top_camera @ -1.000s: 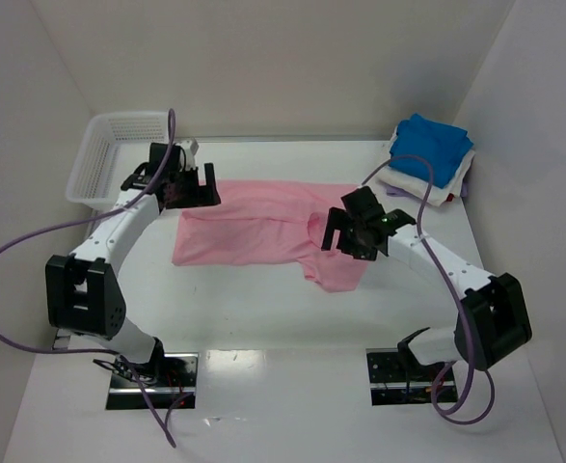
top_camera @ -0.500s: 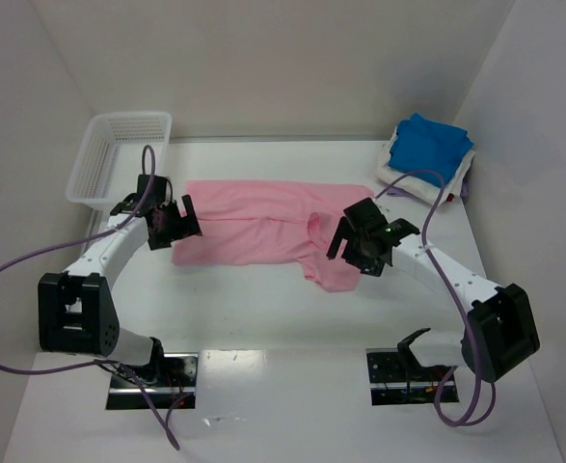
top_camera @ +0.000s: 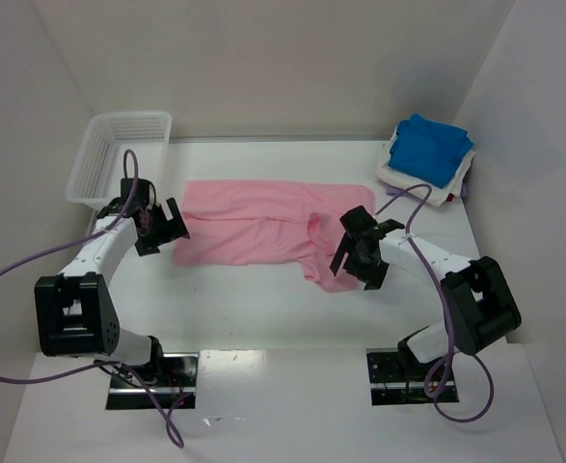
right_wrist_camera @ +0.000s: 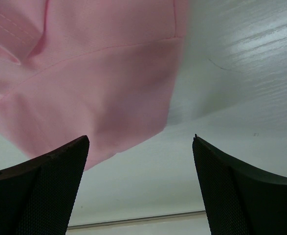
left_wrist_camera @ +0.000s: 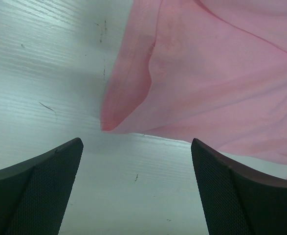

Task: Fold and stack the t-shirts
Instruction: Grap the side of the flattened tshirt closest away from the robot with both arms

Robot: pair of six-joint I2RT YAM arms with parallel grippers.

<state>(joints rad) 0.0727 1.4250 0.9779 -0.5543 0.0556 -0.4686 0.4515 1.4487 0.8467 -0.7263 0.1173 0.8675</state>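
A light pink t-shirt [top_camera: 258, 227] lies spread across the middle of the table, partly folded, with one flap reaching toward the front right. My left gripper [top_camera: 159, 226] stands open just off its left edge; in the left wrist view the shirt's corner [left_wrist_camera: 109, 125] lies ahead of the empty jaws. My right gripper [top_camera: 361, 253] is open beside the shirt's front right flap [right_wrist_camera: 109, 98], nothing between its fingers. A folded bright blue t-shirt [top_camera: 435, 147] rests on a folded white t-shirt [top_camera: 427, 186] at the back right.
A white plastic mesh basket [top_camera: 119, 154] stands at the back left corner. White walls close in the table on three sides. The arm bases [top_camera: 148, 371] sit at the near edge, with purple cables looping beside both arms.
My left gripper has swung down and left off the shirt's back left corner to the table beside it. My right gripper has drawn back toward the near right, off the shirt's flap.
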